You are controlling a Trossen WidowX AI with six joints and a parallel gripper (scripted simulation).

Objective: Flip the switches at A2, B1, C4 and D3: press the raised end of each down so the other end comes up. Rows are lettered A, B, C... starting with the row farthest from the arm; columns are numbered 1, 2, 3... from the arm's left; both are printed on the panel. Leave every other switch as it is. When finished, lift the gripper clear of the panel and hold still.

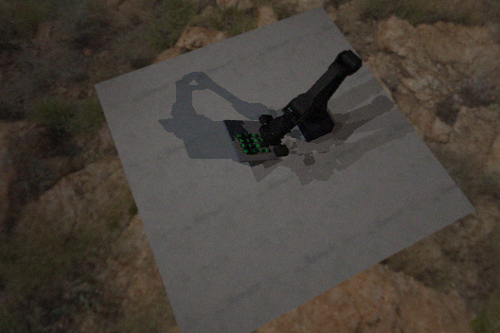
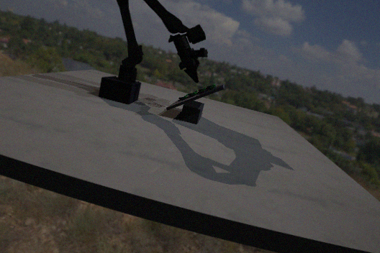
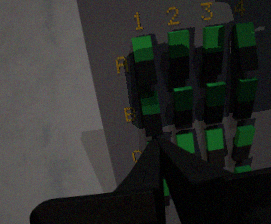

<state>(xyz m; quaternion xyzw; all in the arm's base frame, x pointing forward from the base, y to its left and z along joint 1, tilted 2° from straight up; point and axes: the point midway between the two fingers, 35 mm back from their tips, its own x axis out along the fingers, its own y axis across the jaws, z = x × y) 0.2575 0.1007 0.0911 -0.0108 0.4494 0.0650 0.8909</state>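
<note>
The tilted switch panel [image 1: 232,127] [image 2: 171,106] [image 3: 102,75] carries rows of green-and-black rocker switches. My gripper [image 2: 196,81] [image 3: 157,145] is shut and empty, its tip above the panel with a gap below it in the exterior view. In the wrist view the tip appears just below switch B1 [image 3: 150,106], over the C1 place. Switch A2 [image 3: 178,44] is at the top, second column. Switch C4 [image 3: 244,136] is at the right. D3 is hidden behind the fingers. Which end of each switch is raised is hard to tell in the dim light.
Neighbouring switches B1, B2 [image 3: 183,98] and C2 [image 3: 185,143] stand close around the tip. The panel rests on a dark block [image 2: 192,113] on the pale table [image 1: 284,223] [image 2: 108,141]. The arm's base [image 1: 318,129] [image 2: 119,90] stands nearby.
</note>
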